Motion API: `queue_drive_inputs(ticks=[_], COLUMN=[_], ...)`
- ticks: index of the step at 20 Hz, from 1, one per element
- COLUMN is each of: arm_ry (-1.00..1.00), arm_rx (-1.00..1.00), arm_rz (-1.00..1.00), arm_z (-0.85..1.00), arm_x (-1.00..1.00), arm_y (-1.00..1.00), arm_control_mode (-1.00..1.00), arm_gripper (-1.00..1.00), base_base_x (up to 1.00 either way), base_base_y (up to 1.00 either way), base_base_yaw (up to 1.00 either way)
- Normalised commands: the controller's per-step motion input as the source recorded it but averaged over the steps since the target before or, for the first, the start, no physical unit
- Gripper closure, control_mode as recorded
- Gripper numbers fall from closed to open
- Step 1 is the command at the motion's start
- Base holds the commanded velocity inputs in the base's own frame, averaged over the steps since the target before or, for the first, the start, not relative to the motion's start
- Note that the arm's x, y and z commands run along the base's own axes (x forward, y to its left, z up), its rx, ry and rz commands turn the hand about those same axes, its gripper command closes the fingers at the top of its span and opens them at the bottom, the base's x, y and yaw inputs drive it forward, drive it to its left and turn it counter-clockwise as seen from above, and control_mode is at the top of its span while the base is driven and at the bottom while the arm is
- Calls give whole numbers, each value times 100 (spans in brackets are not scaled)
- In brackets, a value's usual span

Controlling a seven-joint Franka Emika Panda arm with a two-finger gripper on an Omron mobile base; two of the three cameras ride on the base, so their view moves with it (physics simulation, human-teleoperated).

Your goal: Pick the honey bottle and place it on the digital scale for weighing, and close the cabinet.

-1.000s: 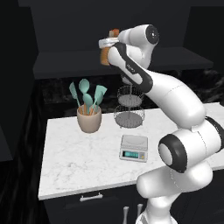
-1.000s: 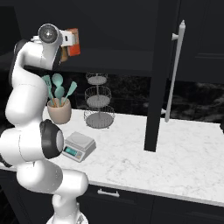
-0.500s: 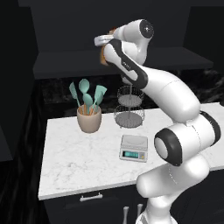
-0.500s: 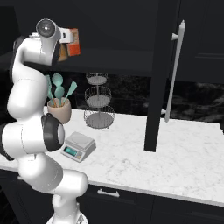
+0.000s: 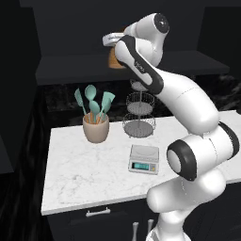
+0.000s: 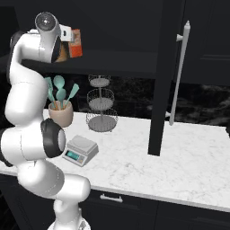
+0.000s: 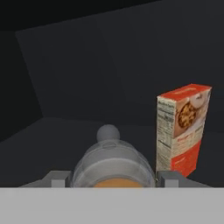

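Hand [image 7: 113,180] is up inside the open cabinet [image 6: 167,72], reached in at shelf level, w/ the honey bottle [image 7: 113,167] sitting between its two finger tips. In the hand view the tips [image 7: 57,178] stand close on either side of the bottle's rounded clear body, amber showing low down, pale round cap on the far side. Looks closed on the bottle, jaws only partly apart since the bottle fills the gap; bottle's base is hidden, so can't tell if it rests on the shelf [image 5: 132,66] or is off it.

Just beside the bottle, on the same shelf, stands an orange-white carton [image 7: 182,127], upright, apart from the bottle (picture of food on its face). In the right base view the carton [image 6: 75,43] shows just past the arm's wrist.

Cabinet door [image 6: 162,76] hangs open, edge-on toward the right base cam, its long silver bar handle [image 6: 179,74] vertical.

Below, on the white marble counter [image 5: 84,174]: digital scale [image 5: 144,159] near the front, teal display facing the robot, top bare. Behind it a three-tier wire basket stand [image 5: 139,109] against the dark back wall. Left of that stand, well apart from the scale, a beige utensil pot [image 5: 96,128] w/ teal spoons & spatulas sticking up.

Under the counter edge, a dark drawer w/ short silver handle [image 5: 98,212].
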Motion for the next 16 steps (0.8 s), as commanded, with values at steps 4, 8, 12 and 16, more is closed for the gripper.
queue_drive_inputs(ticks=[4,8,12,16], arm_ry=[-6,0,0,-2], arm_rx=[1,3,3,2], arm_rz=[0,0,0,0], arm_z=[7,0,0,0], arm_x=[-93,-100,-100,-100], arm_y=[0,0,0,0], arm_control_mode=[-100,-100,-100,-100], arm_gripper=[100,100,100,100], base_base_x=[0,0,0,0], base_base_y=[0,0,0,0], base_base_yaw=[0,0,0,0])
